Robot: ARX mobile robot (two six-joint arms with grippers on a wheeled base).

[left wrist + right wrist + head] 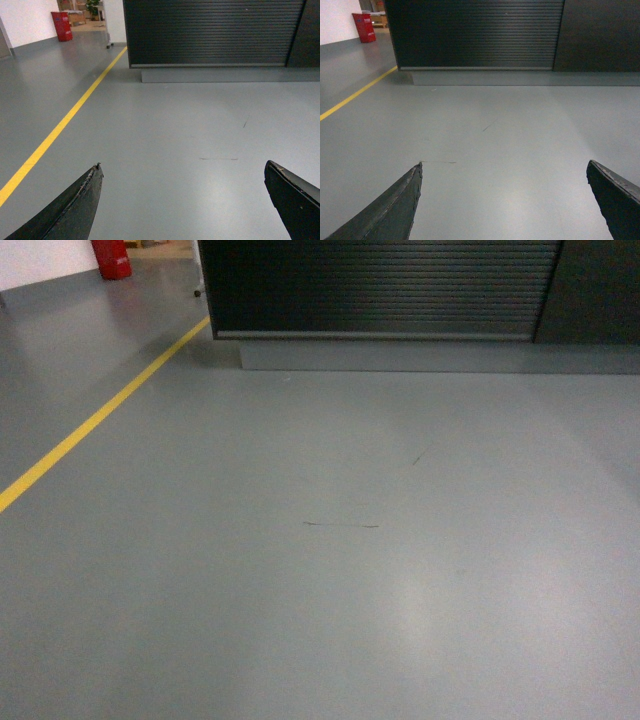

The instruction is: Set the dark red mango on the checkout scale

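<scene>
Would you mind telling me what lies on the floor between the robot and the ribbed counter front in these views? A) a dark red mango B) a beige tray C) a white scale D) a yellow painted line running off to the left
D: the yellow line crosses the grey floor left of the checkout; no mango, scale or tray shows, and both the left gripper and right gripper are open and empty.

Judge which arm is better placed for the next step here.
Neither yet. Left pincer and right pincer are both open, empty, over bare floor. The checkout shows only its ribbed front, some way ahead; no mango or scale is in view. Driving closer probably comes first.
</scene>
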